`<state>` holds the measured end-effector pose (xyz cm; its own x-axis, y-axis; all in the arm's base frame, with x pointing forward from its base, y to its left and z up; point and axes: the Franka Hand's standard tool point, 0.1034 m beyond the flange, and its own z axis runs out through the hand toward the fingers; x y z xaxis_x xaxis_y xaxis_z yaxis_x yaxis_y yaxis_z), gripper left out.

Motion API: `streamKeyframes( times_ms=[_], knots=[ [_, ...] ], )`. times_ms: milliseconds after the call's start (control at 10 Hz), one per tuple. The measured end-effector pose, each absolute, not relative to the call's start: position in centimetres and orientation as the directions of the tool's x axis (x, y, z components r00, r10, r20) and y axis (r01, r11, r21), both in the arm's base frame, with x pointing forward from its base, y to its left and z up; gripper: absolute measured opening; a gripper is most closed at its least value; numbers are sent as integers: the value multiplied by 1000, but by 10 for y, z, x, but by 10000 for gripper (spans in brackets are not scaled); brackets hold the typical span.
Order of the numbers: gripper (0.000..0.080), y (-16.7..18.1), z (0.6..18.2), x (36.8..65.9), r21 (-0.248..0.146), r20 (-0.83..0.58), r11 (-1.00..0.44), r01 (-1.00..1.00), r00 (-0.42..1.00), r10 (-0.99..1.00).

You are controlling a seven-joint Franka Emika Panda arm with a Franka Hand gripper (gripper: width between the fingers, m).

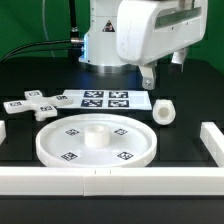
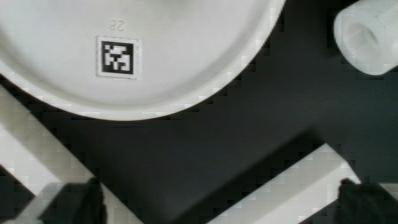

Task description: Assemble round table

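Disc [image 1: 97, 150]: lying flat mid-table, hub upward, on the near side of the marker board [image 1: 105, 99].
Cylinder [image 1: 165, 112]: on the table just off the disc's rim, toward the exterior view's right.
Cross piece [image 1: 30, 105]: flat, toward the exterior view's left.
Gripper [image 2: 217, 205]: above the table, fingers spread wide, holding nothing.

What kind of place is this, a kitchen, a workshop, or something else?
Probably a robotics lab bench: a black table edged by white bars, the marker board lying flat, and a tagged large rimmed disc near a robot arm.
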<state>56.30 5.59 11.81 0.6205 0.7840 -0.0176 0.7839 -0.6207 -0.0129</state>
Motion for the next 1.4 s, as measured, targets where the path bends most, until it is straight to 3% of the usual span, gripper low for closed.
streamKeyframes(
  times_ms=[700,800,1000,1200,1400],
  knots=[
    [649,55,117,562,-14,-19,-622,783,621,783],
    [649,45,110,560,3,4,-587,810,587,810],
    [649,9,77,538,3,15,-556,831,556,831],
    [649,-17,50,537,9,26,-513,858,513,858],
    [649,-29,39,539,-1,24,-500,866,500,866]
  ],
)
